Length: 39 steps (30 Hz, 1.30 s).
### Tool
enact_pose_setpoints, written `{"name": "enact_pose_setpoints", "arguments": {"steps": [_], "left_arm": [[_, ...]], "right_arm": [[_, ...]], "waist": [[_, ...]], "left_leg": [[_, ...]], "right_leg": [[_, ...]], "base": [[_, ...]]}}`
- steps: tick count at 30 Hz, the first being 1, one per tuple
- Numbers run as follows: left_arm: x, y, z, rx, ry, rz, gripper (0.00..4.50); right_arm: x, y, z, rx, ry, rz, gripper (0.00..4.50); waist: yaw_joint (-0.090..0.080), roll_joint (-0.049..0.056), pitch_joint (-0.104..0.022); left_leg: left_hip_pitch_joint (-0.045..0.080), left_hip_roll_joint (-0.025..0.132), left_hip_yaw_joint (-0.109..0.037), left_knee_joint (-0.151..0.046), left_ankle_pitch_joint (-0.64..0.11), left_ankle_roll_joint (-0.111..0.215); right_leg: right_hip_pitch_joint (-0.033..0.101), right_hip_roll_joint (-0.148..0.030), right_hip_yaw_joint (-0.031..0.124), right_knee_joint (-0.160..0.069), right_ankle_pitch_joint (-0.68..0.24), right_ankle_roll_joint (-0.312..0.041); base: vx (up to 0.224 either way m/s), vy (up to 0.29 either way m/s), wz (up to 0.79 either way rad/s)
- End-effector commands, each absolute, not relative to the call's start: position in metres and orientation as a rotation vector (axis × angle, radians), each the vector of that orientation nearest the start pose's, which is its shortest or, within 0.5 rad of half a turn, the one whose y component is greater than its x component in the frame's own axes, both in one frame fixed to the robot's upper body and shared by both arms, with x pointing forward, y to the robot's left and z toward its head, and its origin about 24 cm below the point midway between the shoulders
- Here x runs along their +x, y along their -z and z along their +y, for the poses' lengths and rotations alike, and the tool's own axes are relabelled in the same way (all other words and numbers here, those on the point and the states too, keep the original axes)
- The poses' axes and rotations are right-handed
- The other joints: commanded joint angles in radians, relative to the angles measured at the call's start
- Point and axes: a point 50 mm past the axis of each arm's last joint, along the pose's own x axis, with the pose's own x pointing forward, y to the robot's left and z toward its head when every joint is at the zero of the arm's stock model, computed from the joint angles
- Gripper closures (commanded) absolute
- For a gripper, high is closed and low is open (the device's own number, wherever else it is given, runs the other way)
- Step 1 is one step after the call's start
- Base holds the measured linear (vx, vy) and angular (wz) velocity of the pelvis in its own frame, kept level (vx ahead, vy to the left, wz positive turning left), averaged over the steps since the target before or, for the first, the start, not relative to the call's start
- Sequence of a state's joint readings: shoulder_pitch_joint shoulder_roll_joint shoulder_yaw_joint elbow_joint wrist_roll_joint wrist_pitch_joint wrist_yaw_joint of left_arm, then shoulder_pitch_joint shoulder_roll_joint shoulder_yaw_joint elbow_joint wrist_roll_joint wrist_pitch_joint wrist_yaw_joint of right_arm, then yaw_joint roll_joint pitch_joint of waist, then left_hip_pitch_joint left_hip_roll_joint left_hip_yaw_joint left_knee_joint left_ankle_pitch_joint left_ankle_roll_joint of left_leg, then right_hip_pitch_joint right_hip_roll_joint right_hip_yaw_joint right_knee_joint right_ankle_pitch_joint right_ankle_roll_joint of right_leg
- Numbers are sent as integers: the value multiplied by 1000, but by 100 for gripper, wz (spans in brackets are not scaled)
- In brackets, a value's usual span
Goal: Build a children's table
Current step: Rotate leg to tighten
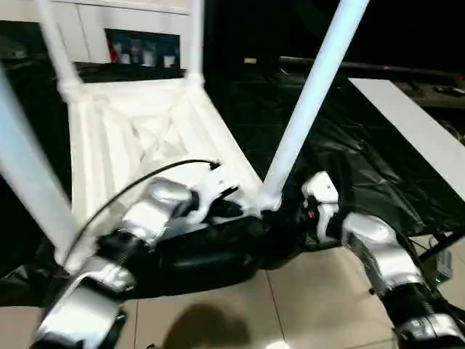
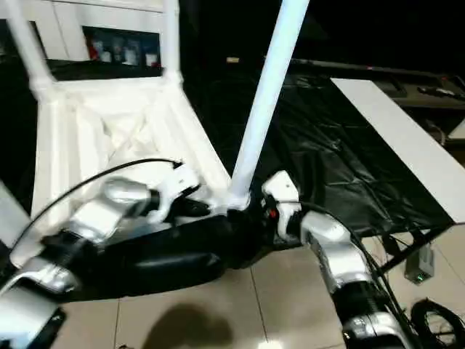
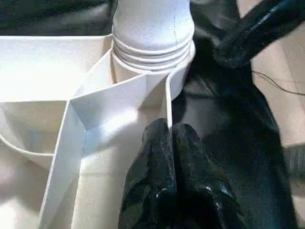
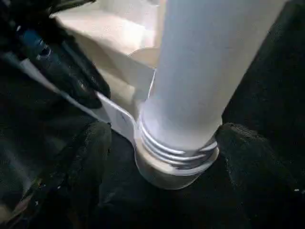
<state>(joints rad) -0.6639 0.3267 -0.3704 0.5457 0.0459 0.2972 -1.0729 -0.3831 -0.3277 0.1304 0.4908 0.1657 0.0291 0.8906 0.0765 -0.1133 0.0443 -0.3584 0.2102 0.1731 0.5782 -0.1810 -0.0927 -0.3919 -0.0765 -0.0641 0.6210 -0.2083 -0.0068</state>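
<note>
Fingers (image 4: pixel 90 143) of the right gripper (image 4: pixel 164 152) straddle the table leg (image 4: pixel 205 71) base.

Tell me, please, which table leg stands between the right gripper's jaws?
The near right leg, leaning right; the right gripper straddles its threaded base. The others stand apart.

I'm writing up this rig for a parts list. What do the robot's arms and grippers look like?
Both forearms are shiny silver with ribbed black wrist joints. A thin black cable loops over the left one. Left gripper has glossy black fingers; right gripper has black ones behind a white housing with a red mark.
</note>
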Motion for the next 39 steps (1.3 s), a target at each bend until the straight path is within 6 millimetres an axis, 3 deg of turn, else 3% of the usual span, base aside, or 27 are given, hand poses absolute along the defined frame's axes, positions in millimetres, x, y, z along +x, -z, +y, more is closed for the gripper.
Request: {"name": "enact_pose_setpoints", "arguments": {"steps": [1,3,7,11,19,27,30,34,35,37,39], "left_arm": [[308,-45,102,435,1386,615,450],[302,-48,108,429,1424,638,450],[301,-50,112,441,1432,636,450],[300,-51,112,441,1431,631,450],[298,-53,112,437,1431,632,450],[296,-50,112,429,1428,648,450],[299,-47,106,403,1375,635,450],[310,-42,86,350,1245,598,450],[312,-41,81,336,1222,594,450],[318,-40,69,316,1160,577,450],[324,-40,59,305,1091,566,450]], "right_arm": [[296,-38,-156,-149,-1002,242,72],[293,-37,-155,-160,-1030,244,72],[291,-35,-151,-149,-1061,258,72],[290,-34,-149,-134,-1078,268,107],[291,-35,-149,-111,-1086,269,179],[288,-32,-150,-90,-1088,284,185],[293,-24,-152,-71,-978,303,185],[311,-13,-154,-47,-684,315,185],[313,-11,-154,-33,-640,317,186],[320,-9,-149,11,-536,315,186],[326,-9,-142,37,-456,315,186]], "waist": [[2,7,-50],[9,10,-49],[10,6,-47],[10,3,-48],[10,0,-51],[10,0,-52],[9,-2,-52],[0,1,-41],[-4,-2,-41],[-7,0,-46],[-18,-3,-46]], "left_leg": [[6,33,-1,-66,-169,47],[12,33,1,-67,-163,39],[10,31,3,-68,-170,33],[7,30,1,-68,-174,20],[7,28,2,-65,-131,30],[8,28,3,-63,-113,35],[9,27,4,-63,-120,28],[12,26,1,-72,-238,-14],[16,24,-4,-71,-287,-34],[13,25,-9,-72,-289,-38],[14,22,-9,-70,-301,-32]], "right_leg": [[45,-65,47,-73,-137,-211],[39,-63,48,-71,-130,-211],[39,-63,48,-72,-137,-208],[41,-64,48,-74,-157,-191],[43,-62,47,-67,-99,-201],[45,-61,47,-63,-71,-208],[44,-61,47,-64,-79,-209],[32,-65,47,-89,-288,-169],[30,-67,45,-96,-382,-148],[35,-71,45,-99,-408,-129],[27,-68,45,-105,-425,-107]], "base": [[0,0,0],[0,0,0],[0,0,0],[0,0,0],[0,0,0],[0,0,0],[0,0,0],[0,0,0],[-52,-2,-1],[-50,1,-3],[0,0,0]]}}
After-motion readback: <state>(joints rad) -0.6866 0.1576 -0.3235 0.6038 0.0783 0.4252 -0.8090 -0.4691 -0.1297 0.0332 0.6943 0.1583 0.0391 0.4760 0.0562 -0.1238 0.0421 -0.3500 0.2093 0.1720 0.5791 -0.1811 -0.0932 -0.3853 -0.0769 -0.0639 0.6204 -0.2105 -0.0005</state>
